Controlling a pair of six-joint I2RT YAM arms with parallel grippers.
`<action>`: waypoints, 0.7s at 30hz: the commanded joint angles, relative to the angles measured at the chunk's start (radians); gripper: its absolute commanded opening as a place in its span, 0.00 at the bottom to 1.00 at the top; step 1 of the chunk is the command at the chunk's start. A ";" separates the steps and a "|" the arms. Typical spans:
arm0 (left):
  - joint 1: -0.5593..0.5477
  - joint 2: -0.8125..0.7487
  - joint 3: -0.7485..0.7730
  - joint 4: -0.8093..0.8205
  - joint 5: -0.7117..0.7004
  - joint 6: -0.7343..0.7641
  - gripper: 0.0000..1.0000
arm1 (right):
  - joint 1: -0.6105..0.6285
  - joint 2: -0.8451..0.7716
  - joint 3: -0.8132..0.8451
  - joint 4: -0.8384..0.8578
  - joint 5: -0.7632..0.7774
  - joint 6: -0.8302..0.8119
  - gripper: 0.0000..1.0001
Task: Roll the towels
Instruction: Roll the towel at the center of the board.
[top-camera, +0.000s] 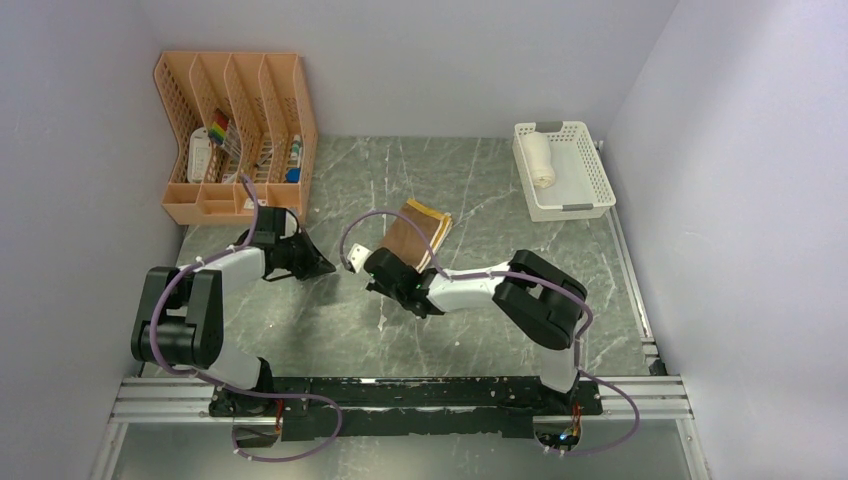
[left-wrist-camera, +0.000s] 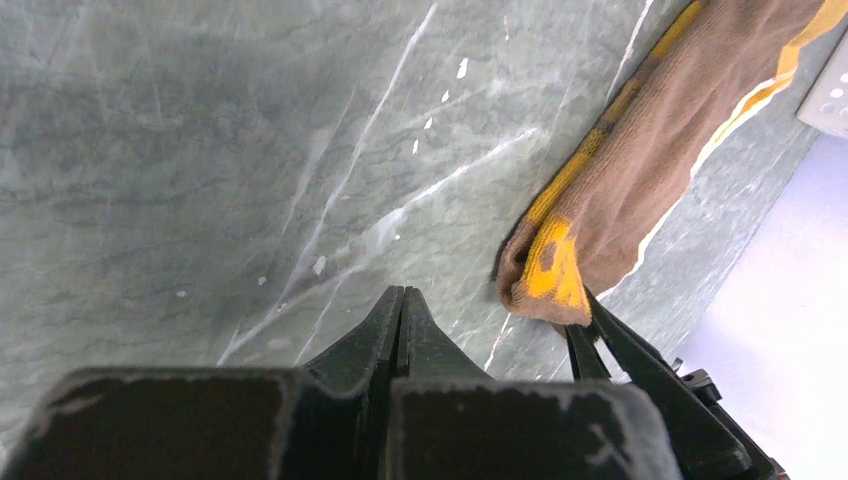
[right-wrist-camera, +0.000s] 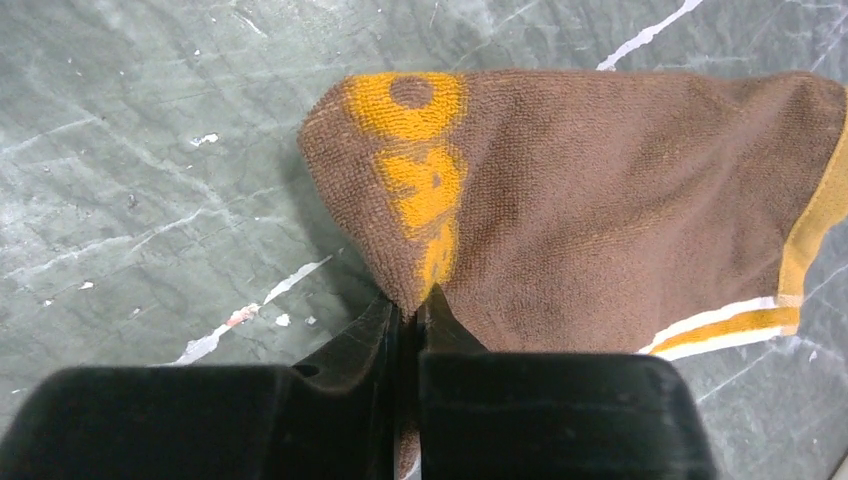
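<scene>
A brown towel (top-camera: 418, 232) with yellow and cream trim lies mid-table, its near corner lifted. My right gripper (top-camera: 392, 266) is shut on that corner; in the right wrist view the jaws (right-wrist-camera: 412, 305) pinch the cloth fold, and the rest of the towel (right-wrist-camera: 620, 200) spreads beyond. My left gripper (top-camera: 322, 266) is shut and empty, just left of the towel; its tips (left-wrist-camera: 403, 295) hover over bare table beside the towel (left-wrist-camera: 650, 150). A rolled cream-white towel (top-camera: 540, 158) lies in the white basket. No separate mustard-yellow towel shows.
The white mesh basket (top-camera: 590, 190) stands at the back right; its corner shows in the left wrist view (left-wrist-camera: 828, 90). An orange file organiser (top-camera: 235, 135) with small items stands at the back left. Grey walls close in on both sides.
</scene>
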 joint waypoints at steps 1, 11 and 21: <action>0.025 -0.008 0.043 -0.029 0.037 0.028 0.07 | 0.001 0.012 0.001 -0.071 -0.102 0.023 0.00; 0.040 -0.011 0.118 -0.103 0.121 0.117 0.07 | -0.028 0.009 0.136 -0.368 -0.665 0.120 0.00; 0.040 -0.096 0.118 -0.121 0.211 0.182 0.08 | -0.214 0.099 0.171 -0.378 -1.134 0.263 0.07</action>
